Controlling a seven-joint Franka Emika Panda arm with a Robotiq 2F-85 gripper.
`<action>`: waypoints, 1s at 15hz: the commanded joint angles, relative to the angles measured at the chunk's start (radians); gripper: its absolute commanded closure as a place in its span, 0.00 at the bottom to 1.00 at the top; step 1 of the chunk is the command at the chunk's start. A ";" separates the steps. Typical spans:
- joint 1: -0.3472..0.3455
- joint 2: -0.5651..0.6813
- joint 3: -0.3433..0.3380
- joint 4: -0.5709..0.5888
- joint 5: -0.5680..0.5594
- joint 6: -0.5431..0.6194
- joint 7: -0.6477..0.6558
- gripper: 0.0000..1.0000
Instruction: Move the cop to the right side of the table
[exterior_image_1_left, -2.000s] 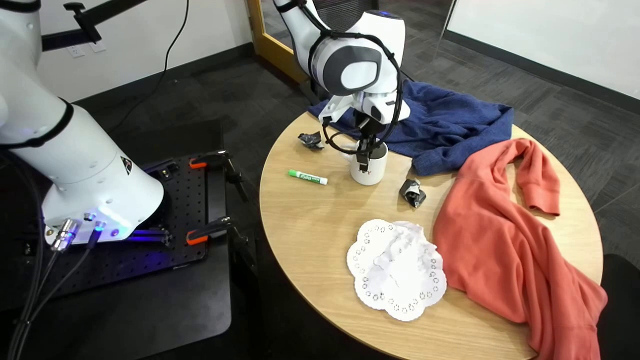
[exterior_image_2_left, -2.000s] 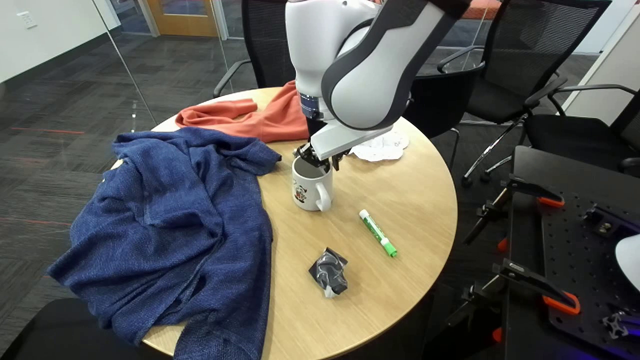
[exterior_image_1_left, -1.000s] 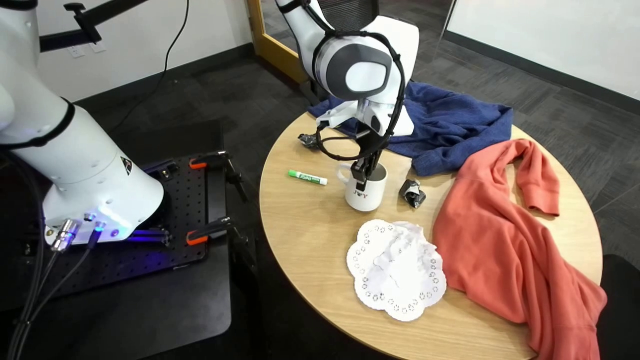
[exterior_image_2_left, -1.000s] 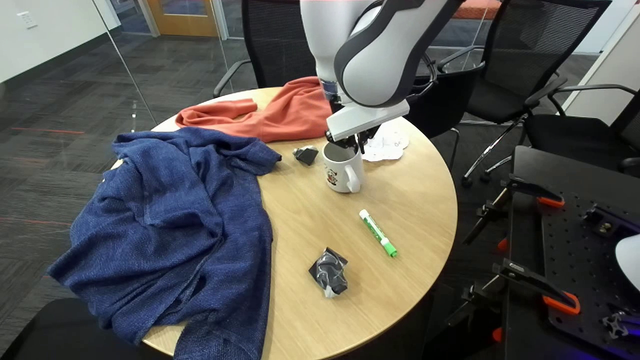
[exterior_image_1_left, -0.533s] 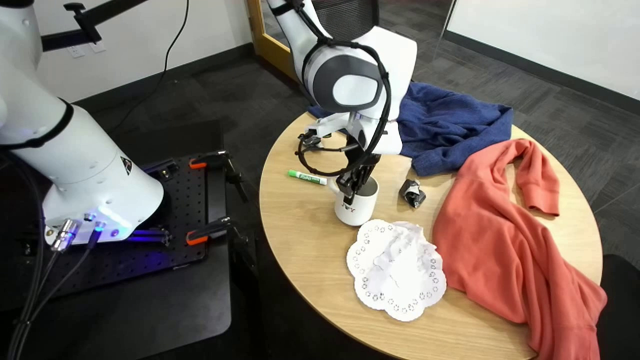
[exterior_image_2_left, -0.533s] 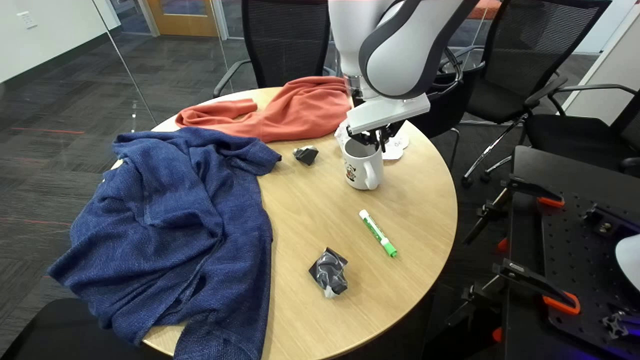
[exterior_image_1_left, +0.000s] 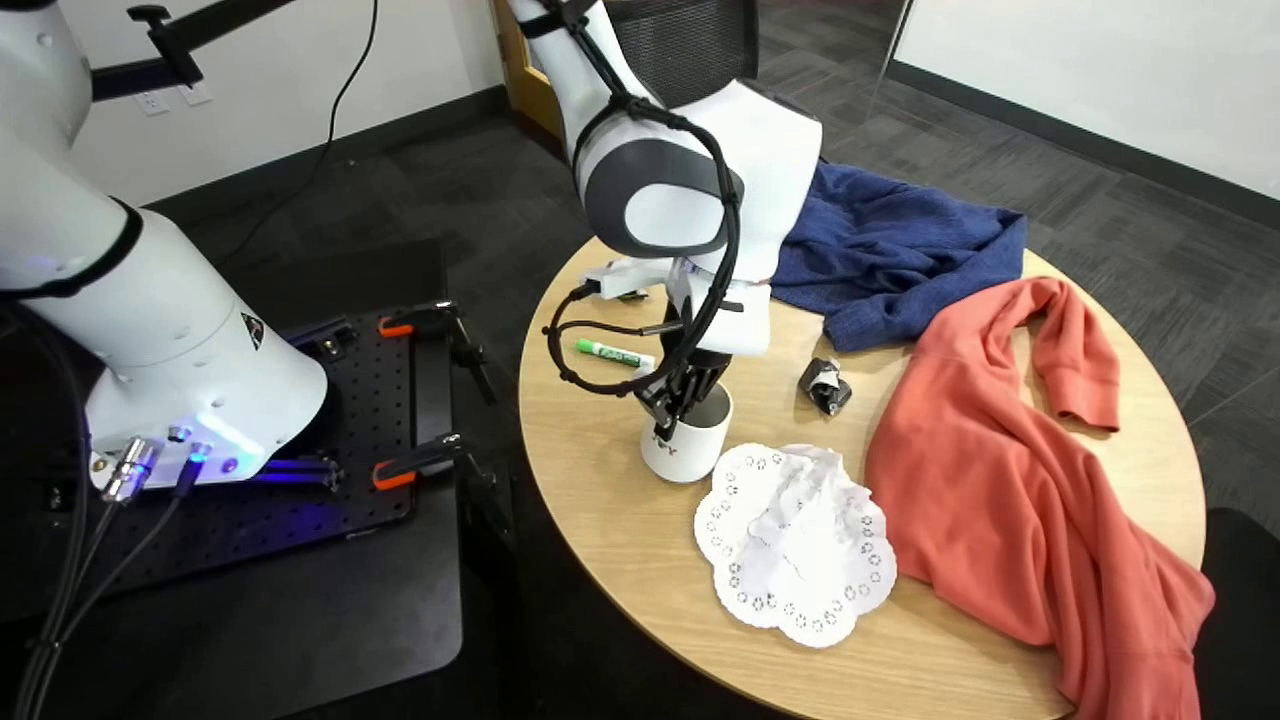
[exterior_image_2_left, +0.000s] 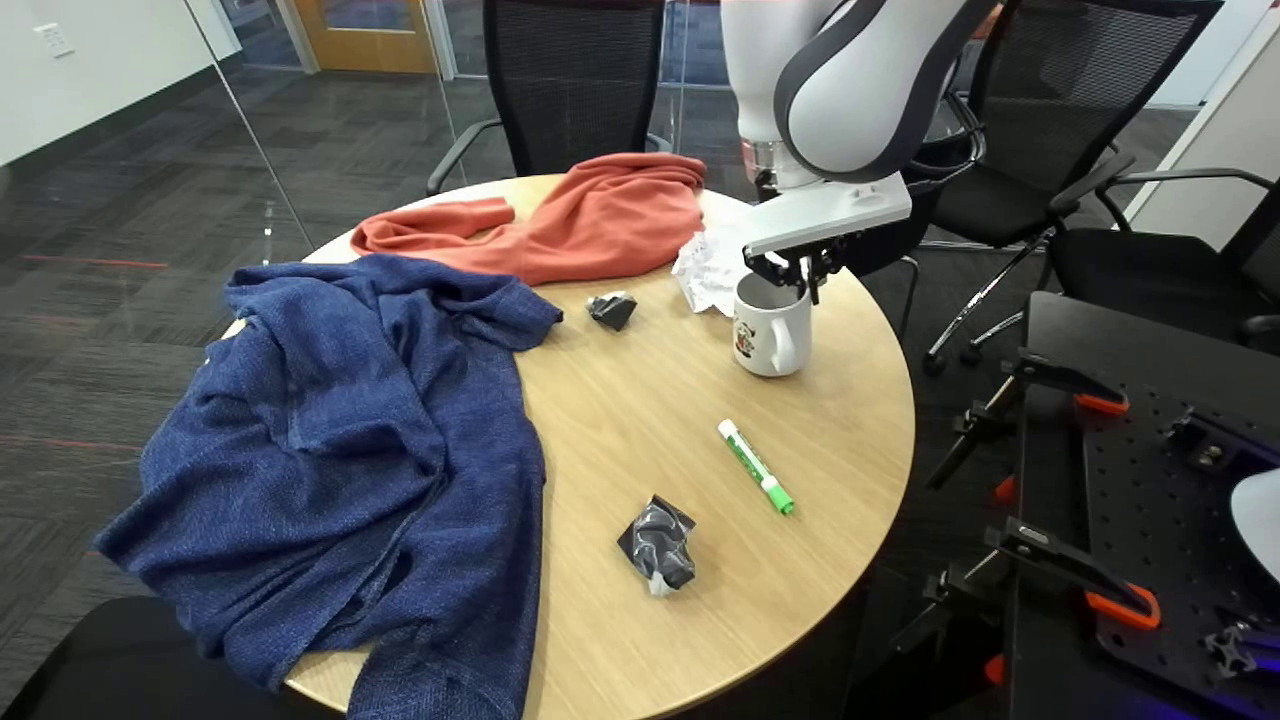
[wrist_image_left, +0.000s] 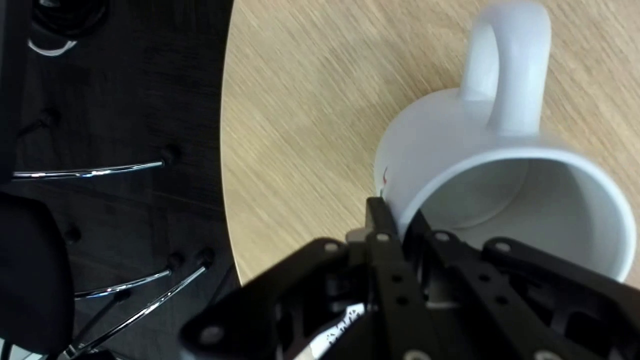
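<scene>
The white cup (exterior_image_2_left: 764, 333) has moved away from the blue cloth (exterior_image_2_left: 350, 440), to just beside the lacy paper (exterior_image_1_left: 800, 565) on the worktop (exterior_image_1_left: 590, 450). The claw (wrist_image_left: 400, 215) pinches its rim. The cup is upright, mouth up, handle toward the green marker (exterior_image_2_left: 755, 465).

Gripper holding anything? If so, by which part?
Yes, the white mug. The gripper pinches its wall at the rim, one finger inside and one outside; the handle is not gripped.
</scene>
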 joint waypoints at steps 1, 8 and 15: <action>-0.025 0.006 0.004 -0.053 0.012 0.030 0.022 0.98; -0.026 -0.003 -0.005 -0.103 0.006 0.034 0.017 0.36; 0.045 -0.187 -0.103 -0.250 -0.094 0.165 0.085 0.00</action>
